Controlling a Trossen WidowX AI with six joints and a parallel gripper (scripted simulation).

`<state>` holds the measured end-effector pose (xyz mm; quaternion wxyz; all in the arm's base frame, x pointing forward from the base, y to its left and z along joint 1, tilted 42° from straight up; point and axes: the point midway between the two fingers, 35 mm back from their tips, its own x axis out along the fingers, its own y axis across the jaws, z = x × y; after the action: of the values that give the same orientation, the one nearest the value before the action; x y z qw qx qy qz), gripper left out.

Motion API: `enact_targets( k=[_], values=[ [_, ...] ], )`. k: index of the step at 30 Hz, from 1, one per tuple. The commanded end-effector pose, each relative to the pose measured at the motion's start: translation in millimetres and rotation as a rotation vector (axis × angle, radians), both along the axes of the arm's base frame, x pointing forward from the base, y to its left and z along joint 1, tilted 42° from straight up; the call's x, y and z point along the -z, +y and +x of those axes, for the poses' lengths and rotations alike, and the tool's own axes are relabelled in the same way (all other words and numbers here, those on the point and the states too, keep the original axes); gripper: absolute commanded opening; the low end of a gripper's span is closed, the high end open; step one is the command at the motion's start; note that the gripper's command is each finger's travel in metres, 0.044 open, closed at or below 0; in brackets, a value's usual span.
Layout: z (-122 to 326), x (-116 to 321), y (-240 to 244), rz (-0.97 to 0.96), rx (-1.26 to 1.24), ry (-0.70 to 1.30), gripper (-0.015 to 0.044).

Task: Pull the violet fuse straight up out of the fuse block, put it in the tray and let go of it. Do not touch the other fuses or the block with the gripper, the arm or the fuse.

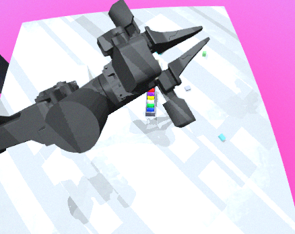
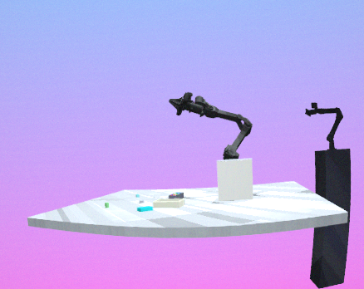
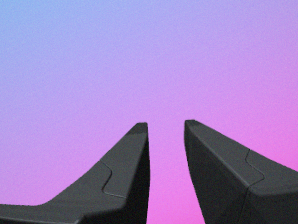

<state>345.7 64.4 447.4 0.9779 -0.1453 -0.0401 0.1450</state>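
Note:
My gripper [image 1: 205, 33] [image 2: 170, 100] [image 3: 165, 131] is high above the table, its fingers a little apart with nothing between them. The violet fuse [image 1: 151, 94] sits in the fuse block [image 1: 150, 114] [image 2: 179, 197], beside the red fuse [image 1: 151, 90] and the yellow fuse [image 1: 151, 97]. The arm hides the far end of the block in the top view. The cream tray [image 2: 168, 204] stands near the block in the exterior view; in the top view the gripper hides most of it. The wrist view shows only the fingers and background.
A green cube [image 1: 204, 54] [image 2: 106, 205], a grey piece [image 1: 188, 88] [image 2: 141, 202] and a small cyan piece [image 1: 221, 137] [image 2: 137, 195] lie on the table. A larger cyan block [image 2: 145, 208] lies by the tray. The arm stands on a white pedestal [image 2: 234, 180]; another arm stands on a black pillar [image 2: 332, 183].

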Motion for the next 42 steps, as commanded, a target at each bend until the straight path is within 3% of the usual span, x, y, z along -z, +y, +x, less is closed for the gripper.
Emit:
enact_targets(
  k=[1, 9, 16, 24, 30, 33, 42],
  values=[
    [38, 66, -8, 0.067, 0.092, 0.224, 0.0070],
    [74, 184, -30, 0.104, 0.303, 0.579, 0.0070],
    [72, 291, -56, 0.069, 0.530, 0.880, 0.0070],
    [34, 404, -90, -0.026, 0.881, 1.181, 0.0070],
    [-19, 475, -119, -0.223, 1.183, 1.351, 0.0070],
    [-36, 490, -127, -0.302, 1.270, 1.378, 0.0070],
    [-37, 488, -131, -0.304, 1.272, 1.379, 0.0070]
  ],
)
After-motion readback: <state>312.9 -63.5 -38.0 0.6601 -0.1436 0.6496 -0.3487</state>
